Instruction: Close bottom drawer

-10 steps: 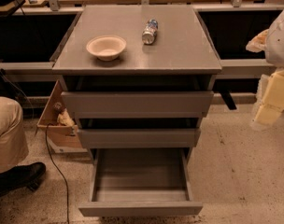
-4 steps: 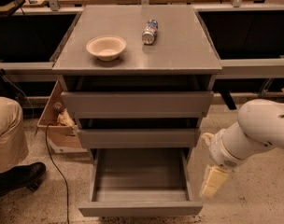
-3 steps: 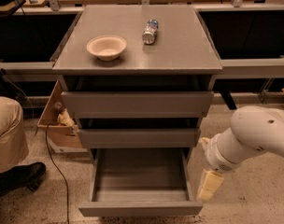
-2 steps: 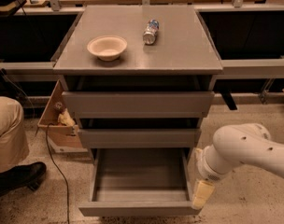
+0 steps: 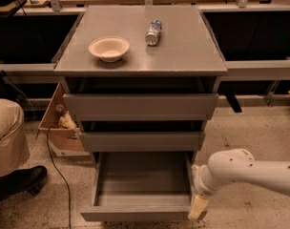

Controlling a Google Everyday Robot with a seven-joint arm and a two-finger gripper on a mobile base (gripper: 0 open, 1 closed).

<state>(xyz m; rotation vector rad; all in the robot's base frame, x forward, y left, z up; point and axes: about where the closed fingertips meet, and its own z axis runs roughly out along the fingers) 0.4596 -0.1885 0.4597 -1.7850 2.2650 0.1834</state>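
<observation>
Your grey cabinet top (image 5: 183, 51) carries a bowl (image 5: 108, 48) front-left and a can (image 5: 153, 32) on its side. The gripper (image 5: 198, 207) hangs by the right front corner of the bottom drawer (image 5: 140, 215).

My one camera looks down from above and in front of the table (image 5: 188, 46), facing its drawer fronts from fairly near. The tabletop fills the upper frame. The open bottom drawer (image 5: 142, 182) reaches the lower edge, with my gripper (image 5: 198, 207) at its right front corner.
</observation>
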